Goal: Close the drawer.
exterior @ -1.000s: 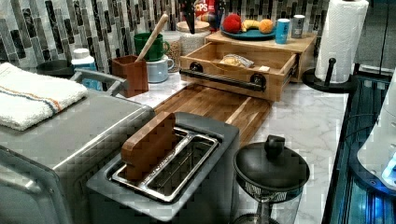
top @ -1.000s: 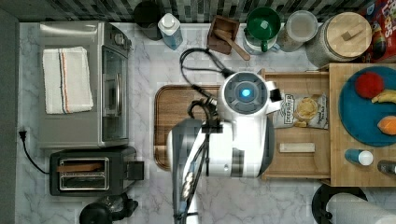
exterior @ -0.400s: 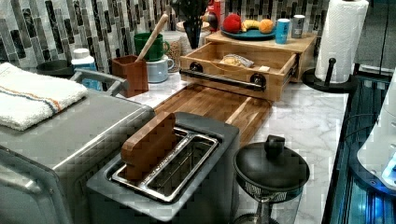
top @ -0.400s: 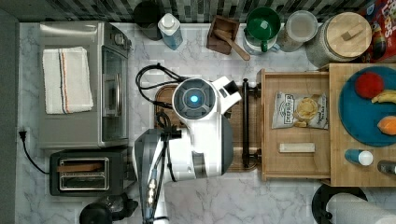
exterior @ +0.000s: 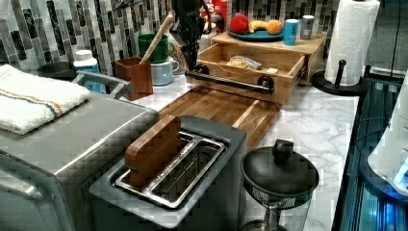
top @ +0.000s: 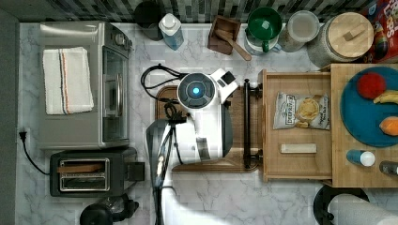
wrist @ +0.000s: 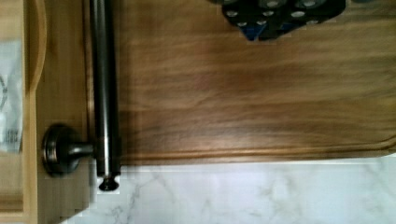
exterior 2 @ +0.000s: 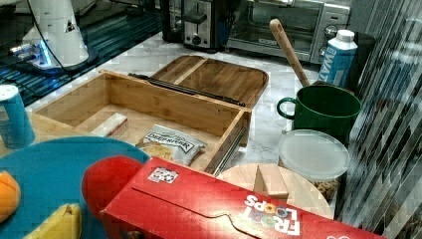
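The drawer (top: 296, 165) stands pulled out from under the light wooden top, toward the top view's left. In it lie a chip bag (top: 301, 110) and a small pale block (top: 298, 148). Its dark bar handle (top: 246, 124) runs along the front. My arm (top: 202, 117) hangs over the brown cutting board (top: 237, 157), just to the top view's left of the handle. In the left view my gripper (exterior: 190, 41) hovers dark above the handle's far end (exterior: 198, 72). The wrist view has the handle (wrist: 103, 88) and drawer front (wrist: 60, 102) close by, beside the board (wrist: 257, 93).
A toaster oven (top: 84, 84) and toaster (top: 89, 171) stand at the top view's left. A green mug (top: 264, 26), jars and a wooden holder (top: 224, 30) line the back. A blue plate with fruit (top: 371, 108) rests on the top. A paper towel roll (exterior: 353, 41) stands by the drawer.
My arm has moved toward the top view's left, from above the drawer's front to above the cutting board. The handle now shows. The drawer has not moved.
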Robot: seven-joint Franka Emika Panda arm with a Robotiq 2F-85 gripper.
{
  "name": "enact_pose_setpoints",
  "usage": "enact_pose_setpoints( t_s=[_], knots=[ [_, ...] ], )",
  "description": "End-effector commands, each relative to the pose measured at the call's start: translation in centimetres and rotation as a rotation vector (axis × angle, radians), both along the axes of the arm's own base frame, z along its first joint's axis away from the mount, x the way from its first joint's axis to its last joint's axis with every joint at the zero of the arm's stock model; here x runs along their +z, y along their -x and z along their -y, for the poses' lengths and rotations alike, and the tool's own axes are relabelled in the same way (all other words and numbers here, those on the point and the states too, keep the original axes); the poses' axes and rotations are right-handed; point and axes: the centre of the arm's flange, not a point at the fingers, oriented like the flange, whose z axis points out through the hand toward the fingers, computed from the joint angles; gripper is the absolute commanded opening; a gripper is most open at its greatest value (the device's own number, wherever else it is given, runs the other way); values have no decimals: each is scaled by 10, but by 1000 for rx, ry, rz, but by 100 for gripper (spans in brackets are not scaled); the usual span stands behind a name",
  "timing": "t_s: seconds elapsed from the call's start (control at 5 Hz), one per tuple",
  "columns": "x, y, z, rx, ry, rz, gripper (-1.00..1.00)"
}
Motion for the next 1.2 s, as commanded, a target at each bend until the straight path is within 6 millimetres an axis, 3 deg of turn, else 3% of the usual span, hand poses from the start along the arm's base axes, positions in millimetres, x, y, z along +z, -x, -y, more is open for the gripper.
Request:
enact_pose_setpoints(
  t_s=[0.2, 0.6, 0.8, 1.2],
  knots=[
    [-70, 0, 37, 99, 20, -58, -100],
    [-72, 4, 71, 167, 65, -20, -100],
    [-74, -1, 100, 217, 67, -10, -100],
    [-60, -9, 152, 244, 75, -11, -100]
  ],
)
